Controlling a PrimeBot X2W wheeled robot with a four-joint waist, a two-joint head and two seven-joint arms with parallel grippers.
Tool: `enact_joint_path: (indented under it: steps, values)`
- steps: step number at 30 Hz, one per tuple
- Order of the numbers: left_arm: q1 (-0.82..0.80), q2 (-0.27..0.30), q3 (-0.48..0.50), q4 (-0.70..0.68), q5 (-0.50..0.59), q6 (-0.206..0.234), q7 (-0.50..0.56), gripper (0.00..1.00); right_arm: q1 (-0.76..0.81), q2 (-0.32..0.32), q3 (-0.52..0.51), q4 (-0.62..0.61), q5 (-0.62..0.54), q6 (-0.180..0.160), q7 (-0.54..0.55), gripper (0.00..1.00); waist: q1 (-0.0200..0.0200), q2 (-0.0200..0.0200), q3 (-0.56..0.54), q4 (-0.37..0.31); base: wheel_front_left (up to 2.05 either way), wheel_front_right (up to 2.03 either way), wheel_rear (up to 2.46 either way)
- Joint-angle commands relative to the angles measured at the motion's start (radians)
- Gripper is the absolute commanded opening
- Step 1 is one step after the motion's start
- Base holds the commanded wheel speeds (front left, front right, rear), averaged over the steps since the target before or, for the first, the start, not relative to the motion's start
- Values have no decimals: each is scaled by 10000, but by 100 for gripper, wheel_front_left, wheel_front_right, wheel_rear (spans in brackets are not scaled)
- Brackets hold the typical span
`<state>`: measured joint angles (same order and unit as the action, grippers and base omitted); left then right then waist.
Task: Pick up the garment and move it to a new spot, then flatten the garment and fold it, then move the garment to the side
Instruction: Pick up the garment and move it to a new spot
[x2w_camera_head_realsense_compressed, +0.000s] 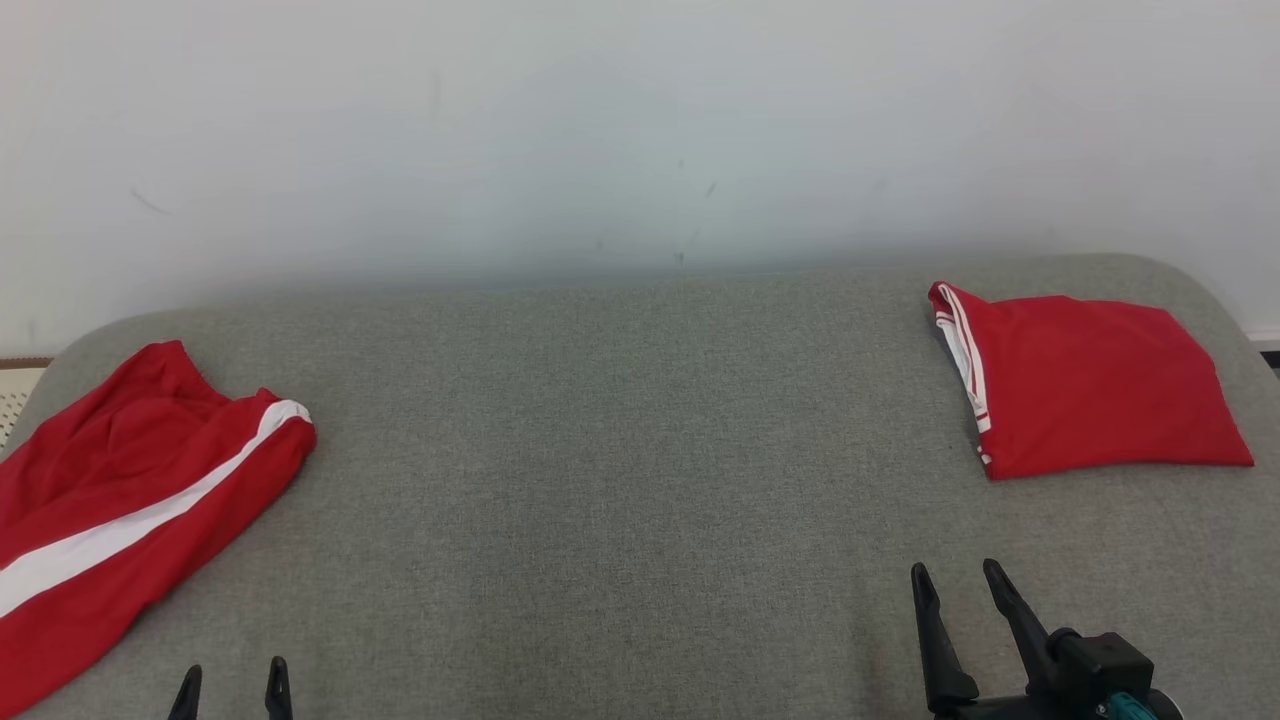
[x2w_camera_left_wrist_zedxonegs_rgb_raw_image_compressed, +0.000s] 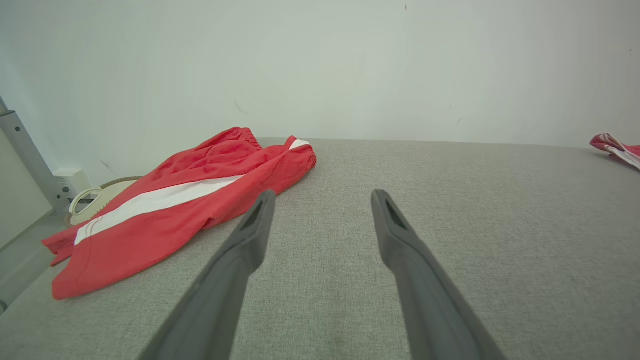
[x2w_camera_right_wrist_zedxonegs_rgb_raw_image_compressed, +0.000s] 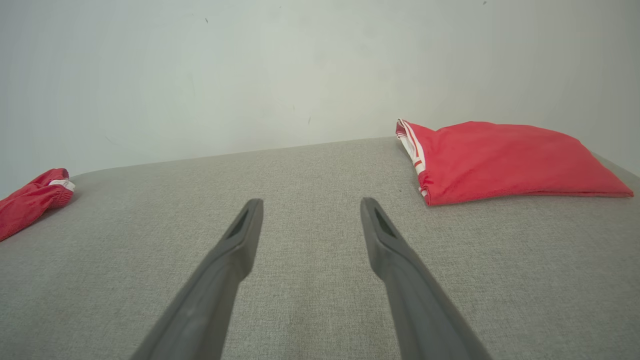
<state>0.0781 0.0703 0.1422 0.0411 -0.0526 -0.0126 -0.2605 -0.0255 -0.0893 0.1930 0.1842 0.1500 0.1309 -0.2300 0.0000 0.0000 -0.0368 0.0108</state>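
Currently left gripper (x2w_camera_head_realsense_compressed: 232, 678) near left, spread wide, empty; right gripper (x2w_camera_head_realsense_compressed: 955, 575) near right, likewise spread and empty. Both over grey surface (x2w_camera_head_realsense_compressed: 620, 450). At left edge, loose garment (x2w_camera_head_realsense_compressed: 120, 470), red with white stripe, lies rumpled. At far right, folded garment (x2w_camera_head_realsense_compressed: 1090, 385), red, well apart from both

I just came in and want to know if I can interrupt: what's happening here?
Nothing is being handled right now. The robot's left fingers and right fingers stand open and empty above the grey surface. A rumpled red garment with a white stripe lies at its left; a folded red garment sits far right. The rumpled one is not yet folded.
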Motion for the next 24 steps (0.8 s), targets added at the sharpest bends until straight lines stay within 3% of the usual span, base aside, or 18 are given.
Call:
enact_joint_path:
  steps: [1, 24]
  values:
    - [136, 92, -41, 56, 154, 44, -33, 100, 90, -31, 14, -49, -111, -4, 33, 100, 0, 0, 7, -9, 0, 0, 0]
    - [44, 236, -186, 53, 136, 216, -33, 100, 142, 7, -119, -81, -217, -4, 84, 100, 0, 0, -66, 288, 0, 0, 0]
